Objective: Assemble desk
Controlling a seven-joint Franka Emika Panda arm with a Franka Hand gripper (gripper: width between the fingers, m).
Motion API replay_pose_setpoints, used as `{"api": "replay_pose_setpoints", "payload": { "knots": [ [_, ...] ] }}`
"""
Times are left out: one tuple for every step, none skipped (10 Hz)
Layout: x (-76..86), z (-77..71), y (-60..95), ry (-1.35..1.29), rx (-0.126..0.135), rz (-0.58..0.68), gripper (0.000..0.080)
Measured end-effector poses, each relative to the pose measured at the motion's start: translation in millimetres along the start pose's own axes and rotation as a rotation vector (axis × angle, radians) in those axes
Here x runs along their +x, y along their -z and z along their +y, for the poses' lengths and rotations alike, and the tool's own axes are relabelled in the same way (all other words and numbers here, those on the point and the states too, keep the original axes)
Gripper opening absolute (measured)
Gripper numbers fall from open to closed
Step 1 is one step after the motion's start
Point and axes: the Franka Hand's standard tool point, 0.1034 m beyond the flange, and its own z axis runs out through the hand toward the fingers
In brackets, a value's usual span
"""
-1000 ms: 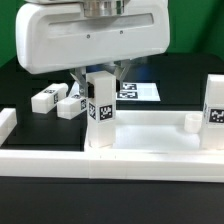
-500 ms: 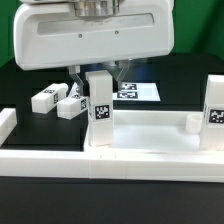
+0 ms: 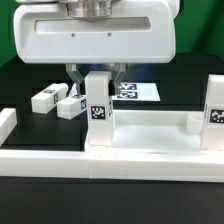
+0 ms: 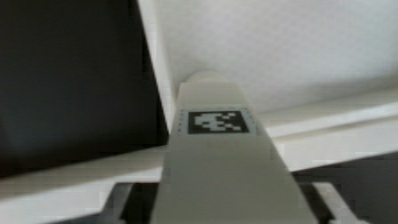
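While your claw (image 3: 96,72) clamps the upright leg (image 3: 97,105) at a corner of the desk panel (image 3: 150,135), its tag has edged toward the exterior view's left: probably being screwed home. Second leg (image 3: 213,112) stands upright; two loose legs (image 3: 48,98) wait on the bench (image 3: 15,90).

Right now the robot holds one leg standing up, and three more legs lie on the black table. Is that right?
No, only two loose legs lie there, as the exterior view shows. The held leg does stand upright in the gripper.
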Motion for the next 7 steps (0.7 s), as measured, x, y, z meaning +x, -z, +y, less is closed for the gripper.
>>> {"api": "replay_pose_setpoints", "payload": {
  "knots": [
    [0.0,0.3,-0.3,-0.070,0.000,0.000,0.0291],
    [0.2,0.7,-0.5,-0.114,0.003,0.000,0.0291],
    [0.2,0.9,-0.7,-0.216,0.006,-0.002,0.0291],
    [0.2,1.0,-0.8,-0.271,0.009,-0.002,0.0291],
    [0.3,1.2,-0.9,-0.348,0.010,-0.003,0.0291],
    [0.8,0.9,-0.8,-0.416,0.011,0.000,0.0291],
    [0.9,0.7,-0.7,-0.428,0.011,0.001,0.0291]
  ]
}}
